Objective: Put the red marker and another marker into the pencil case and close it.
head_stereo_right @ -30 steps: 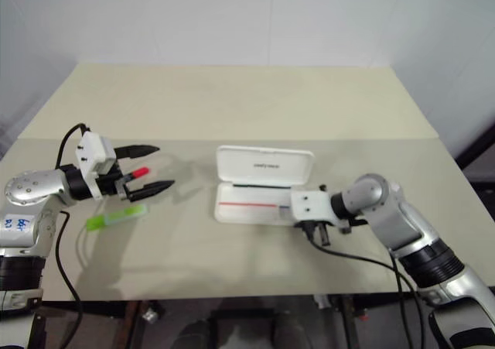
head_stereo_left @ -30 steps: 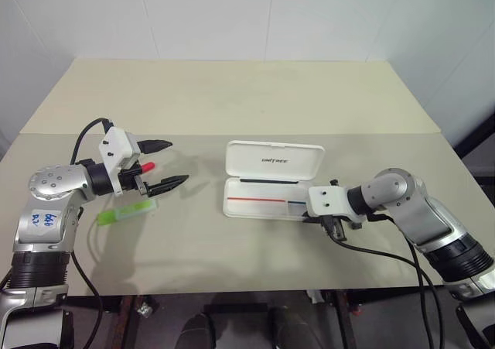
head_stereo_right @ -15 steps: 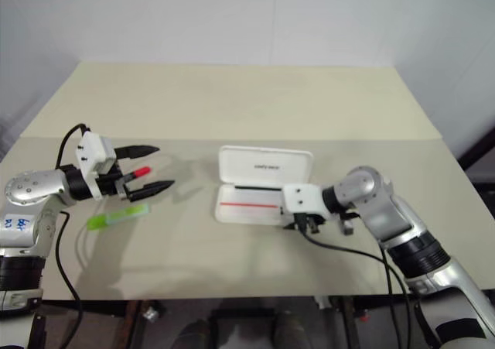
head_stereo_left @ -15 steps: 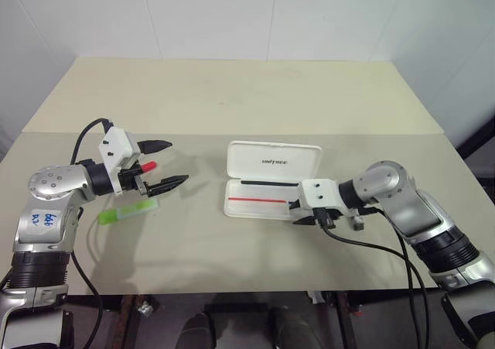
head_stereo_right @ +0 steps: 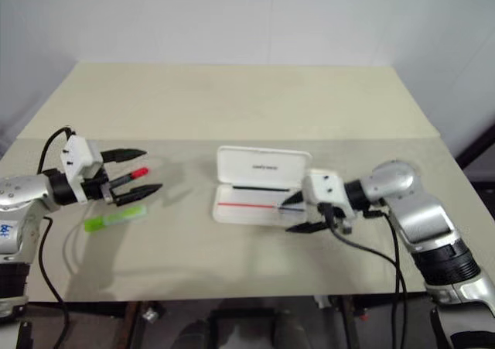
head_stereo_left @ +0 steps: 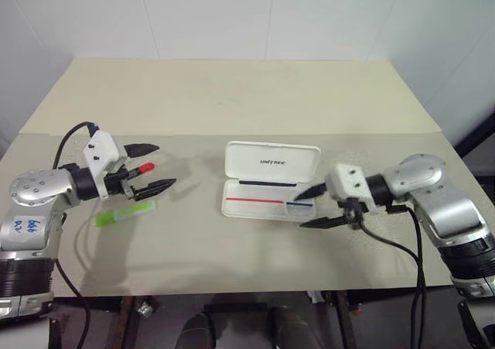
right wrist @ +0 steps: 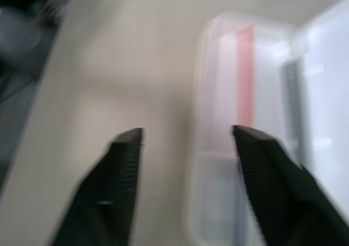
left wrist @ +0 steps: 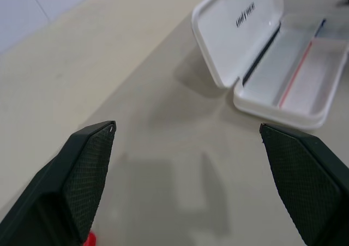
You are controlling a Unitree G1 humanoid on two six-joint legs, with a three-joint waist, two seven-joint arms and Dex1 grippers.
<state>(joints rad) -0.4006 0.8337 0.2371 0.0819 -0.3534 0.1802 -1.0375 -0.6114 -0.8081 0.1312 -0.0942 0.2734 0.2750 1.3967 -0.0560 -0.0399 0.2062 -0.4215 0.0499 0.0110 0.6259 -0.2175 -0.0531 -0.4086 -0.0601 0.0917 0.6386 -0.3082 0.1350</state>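
We see a beige desk (head_stereo_left: 255,94) with a seam (head_stereo_left: 371,135) running across it from nine to three o'clock. White tiled walls (head_stereo_left: 232,16) rise beyond it at twelve. At six, under its front edge, lies dark floor (head_stereo_left: 232,322).

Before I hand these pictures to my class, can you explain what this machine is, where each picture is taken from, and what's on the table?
This is a humanoid robot with two arms, each ending in a two-fingered black end effector. The two wide pictures come from cameras in its head, looking down over a beige table. The two close-ups come from cameras on its wrists, looking out between the fingers. In the middle lies a white pencil case with its lid open. The left end effector is open and hovers by a red marker and a light green marker. The right end effector is open at the case's near right corner. Neither holds anything.
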